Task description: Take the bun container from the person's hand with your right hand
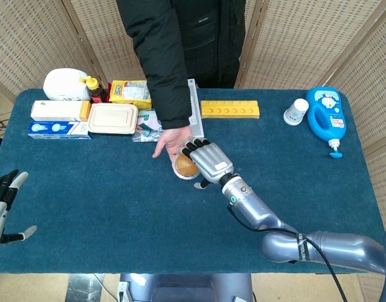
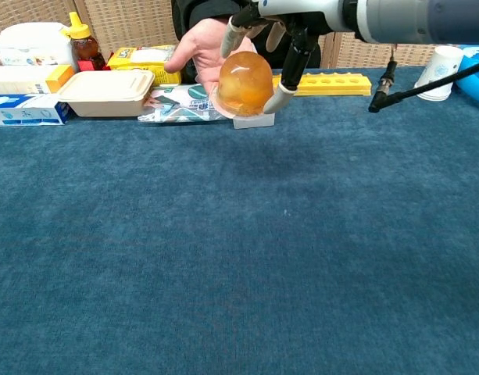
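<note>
A person's hand (image 1: 168,142) holds out the bun container (image 1: 184,167), a clear dome with a golden bun inside, over the table's middle. In the chest view the container (image 2: 244,84) rests on the person's palm (image 2: 198,44). My right hand (image 1: 209,161) hangs over the dome with its fingers arched around it and apart. In the chest view the right hand (image 2: 292,48) has its thumb beside the dome's right edge; a firm grip does not show. My left hand (image 1: 2,202) hangs with fingers apart and nothing in it at the table's near left edge.
Behind the person's hand lie a grey bar (image 1: 194,119), a beige lunchbox (image 1: 112,118) and a printed packet (image 2: 175,105). A yellow rack (image 1: 229,109) sits at the back centre. A white cup (image 1: 296,111) and a blue bottle (image 1: 327,118) stand back right. Boxes crowd the back left.
</note>
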Robot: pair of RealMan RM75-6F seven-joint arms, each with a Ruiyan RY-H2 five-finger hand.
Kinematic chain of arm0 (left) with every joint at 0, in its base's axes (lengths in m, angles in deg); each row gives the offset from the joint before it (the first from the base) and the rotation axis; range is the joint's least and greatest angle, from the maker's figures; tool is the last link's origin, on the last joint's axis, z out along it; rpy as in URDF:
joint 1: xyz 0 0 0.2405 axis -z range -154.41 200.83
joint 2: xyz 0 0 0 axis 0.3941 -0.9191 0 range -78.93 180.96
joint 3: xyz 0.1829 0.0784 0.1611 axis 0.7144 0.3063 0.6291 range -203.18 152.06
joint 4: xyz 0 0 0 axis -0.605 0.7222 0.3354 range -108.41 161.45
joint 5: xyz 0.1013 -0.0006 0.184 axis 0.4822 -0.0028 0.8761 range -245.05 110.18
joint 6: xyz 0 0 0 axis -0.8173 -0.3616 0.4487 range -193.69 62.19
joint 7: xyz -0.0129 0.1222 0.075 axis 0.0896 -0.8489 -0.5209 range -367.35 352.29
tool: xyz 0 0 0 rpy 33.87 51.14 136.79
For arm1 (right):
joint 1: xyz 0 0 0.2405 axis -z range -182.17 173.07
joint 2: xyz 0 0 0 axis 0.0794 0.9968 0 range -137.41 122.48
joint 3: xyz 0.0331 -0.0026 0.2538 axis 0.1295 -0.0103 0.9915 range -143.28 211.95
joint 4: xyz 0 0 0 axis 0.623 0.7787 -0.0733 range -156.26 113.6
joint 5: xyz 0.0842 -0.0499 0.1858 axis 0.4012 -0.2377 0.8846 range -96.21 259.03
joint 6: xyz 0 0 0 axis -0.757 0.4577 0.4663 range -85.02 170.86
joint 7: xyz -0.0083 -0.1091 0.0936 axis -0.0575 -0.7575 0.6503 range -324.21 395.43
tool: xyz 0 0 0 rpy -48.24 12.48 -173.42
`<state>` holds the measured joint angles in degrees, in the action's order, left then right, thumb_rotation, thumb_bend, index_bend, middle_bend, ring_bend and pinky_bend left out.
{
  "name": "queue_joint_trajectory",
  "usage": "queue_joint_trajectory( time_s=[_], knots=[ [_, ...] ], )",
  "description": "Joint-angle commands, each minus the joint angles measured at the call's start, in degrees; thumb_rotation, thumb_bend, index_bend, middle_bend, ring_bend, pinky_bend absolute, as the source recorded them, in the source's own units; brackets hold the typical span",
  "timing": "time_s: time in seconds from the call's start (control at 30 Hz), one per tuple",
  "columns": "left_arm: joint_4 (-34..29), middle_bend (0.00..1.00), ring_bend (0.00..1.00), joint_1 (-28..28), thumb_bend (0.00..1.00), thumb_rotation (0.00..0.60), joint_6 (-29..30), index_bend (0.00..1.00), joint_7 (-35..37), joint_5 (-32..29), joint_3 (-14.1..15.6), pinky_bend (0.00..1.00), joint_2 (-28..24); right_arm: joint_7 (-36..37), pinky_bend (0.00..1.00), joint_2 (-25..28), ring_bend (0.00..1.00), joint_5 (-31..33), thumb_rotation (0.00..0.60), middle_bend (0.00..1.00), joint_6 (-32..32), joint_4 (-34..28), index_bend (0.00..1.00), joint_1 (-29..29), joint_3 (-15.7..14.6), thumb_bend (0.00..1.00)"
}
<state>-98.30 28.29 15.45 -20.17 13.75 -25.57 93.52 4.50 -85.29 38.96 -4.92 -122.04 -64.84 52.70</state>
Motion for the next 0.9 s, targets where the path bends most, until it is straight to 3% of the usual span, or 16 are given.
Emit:
queue_joint_trajectory(
  time_s=[0.03,0.3,0.5,0.73,0.9],
  knots=[
    [0.04,0.00,0.00,0.09,0.02,0.600,-0.14,0.00,0.27,-0.21,-0.10,0.01,-0.14,0.11,0.26,-1.66,0.16,0.31,0.600,0.22,-1.55,1.83,0.29,-0.79,-0.61,0.20],
    [-0.03,0.00,0.00,0.25,0.02,0.600,-0.46,0.00,0.13,-0.37,-0.10,0.01,-0.17,4.44,0.52,-5.44,0.37,-5.98,0.600,0.41,-5.16,5.71,0.47,-0.08,-1.25,0.30],
    [-0.04,0.00,0.00,0.32,0.02,0.600,-0.52,0.00,0.18,-0.65,-0.20,0.01,-0.18,8.27,0.59,-4.19,0.44,-11.23,0.600,0.47,-7.66,4.10,0.53,2.11,-1.41,0.36],
    [-0.02,0.00,0.00,0.57,0.02,0.600,-0.94,0.00,0.31,-0.95,-0.29,0.01,-0.29,10.02,0.59,3.27,0.45,-16.98,0.600,0.48,-11.29,-3.18,0.54,6.37,-2.29,0.36],
    [-0.14,0.00,0.00,0.48,0.02,0.600,-0.84,0.00,0.30,-0.69,-0.18,0.01,-0.32,10.98,0.59,11.76,0.45,-21.41,0.600,0.48,-14.54,-8.45,0.54,12.44,-5.73,0.36]
  ],
)
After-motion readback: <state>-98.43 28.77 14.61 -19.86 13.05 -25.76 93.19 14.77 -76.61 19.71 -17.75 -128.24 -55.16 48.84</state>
